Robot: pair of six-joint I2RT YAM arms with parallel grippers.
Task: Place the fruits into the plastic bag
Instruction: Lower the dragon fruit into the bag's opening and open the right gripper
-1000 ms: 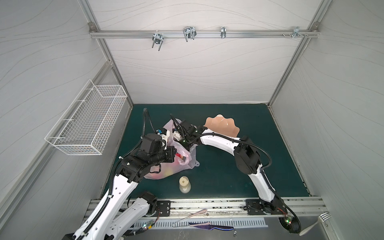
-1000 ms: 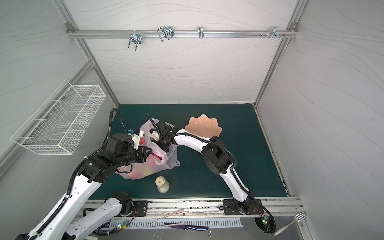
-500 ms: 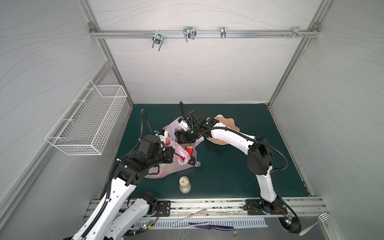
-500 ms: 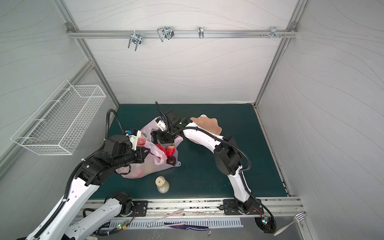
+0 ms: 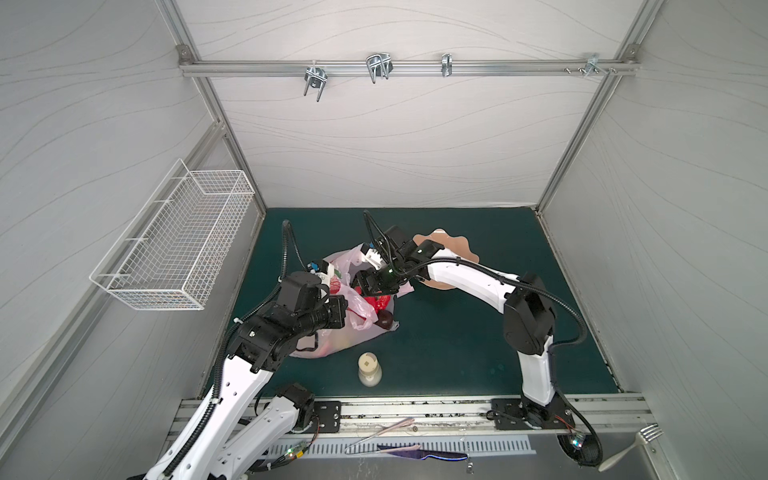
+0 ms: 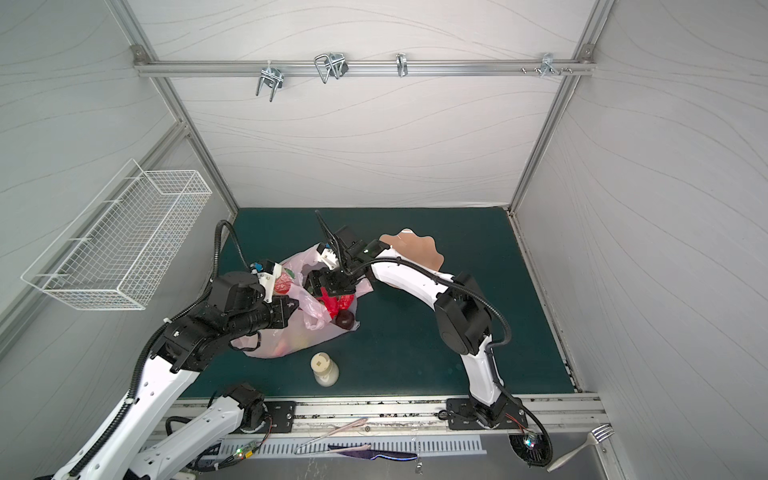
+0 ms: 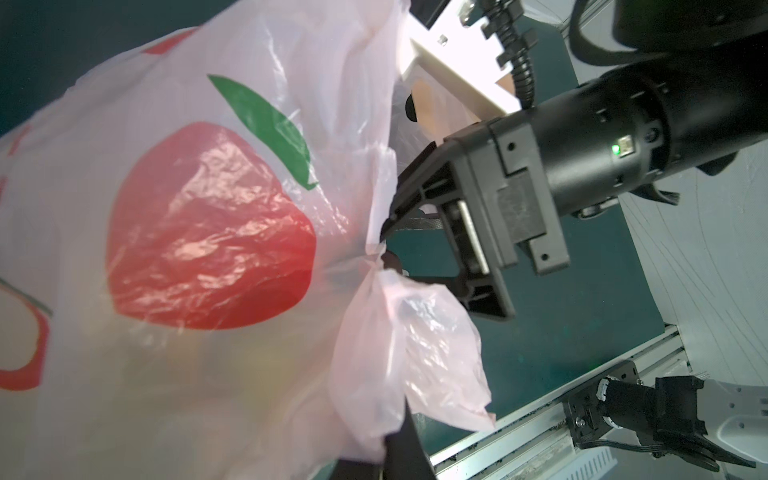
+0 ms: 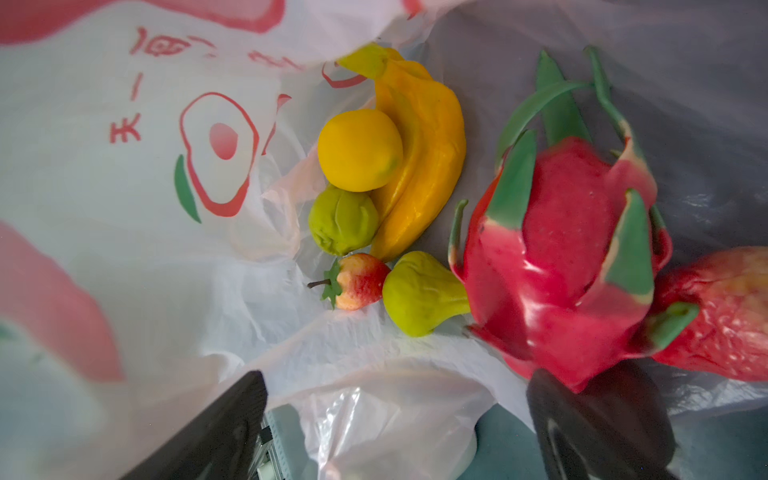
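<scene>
Nearly done. Left tool (image 5: 340, 309) clamped on plastic bag (image 5: 328, 347) rim, held up. Right tool (image 5: 370, 286) jaws apart, empty, over the mouth. Fruits (image 8: 419, 166) inside. Plum (image 5: 385, 319) at mouth edge, unclear if in. Dish (image 5: 463, 249): visible part bare.

The right gripper (image 8: 399, 386) has been withdrawn slightly from the plastic bag (image 5: 330, 347). A red dragon fruit (image 8: 561, 257) and a dark plum (image 5: 385, 319), previously concealed, are now exposed just ahead of its spread jaws.
</scene>
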